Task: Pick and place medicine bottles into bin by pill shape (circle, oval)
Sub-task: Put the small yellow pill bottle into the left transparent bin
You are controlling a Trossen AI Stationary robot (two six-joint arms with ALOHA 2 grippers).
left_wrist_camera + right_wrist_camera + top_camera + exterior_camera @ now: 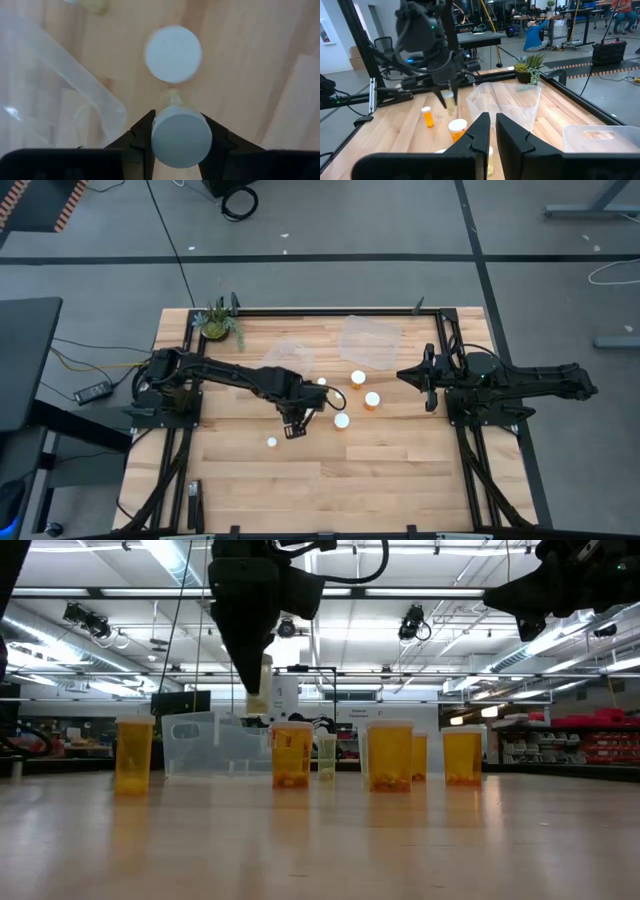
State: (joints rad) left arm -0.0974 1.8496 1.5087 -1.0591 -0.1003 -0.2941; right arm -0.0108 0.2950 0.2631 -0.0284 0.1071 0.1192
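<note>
Left tool [181, 145] clenched on a lifted medicine bottle [181, 141], right tool [491, 131] nearly closed, empty, waiting aside.

The left arm reaches from its base at the table's left edge out to the table's middle, its wrist bent so the left gripper [296, 423] points straight down above the table, jaws closed on a white-capped bottle [181, 138] that hangs clear of the wood. The right arm rests folded by its base at the right edge, its right gripper [403, 374] pointing level toward the middle, jaws nearly together and empty.
</note>
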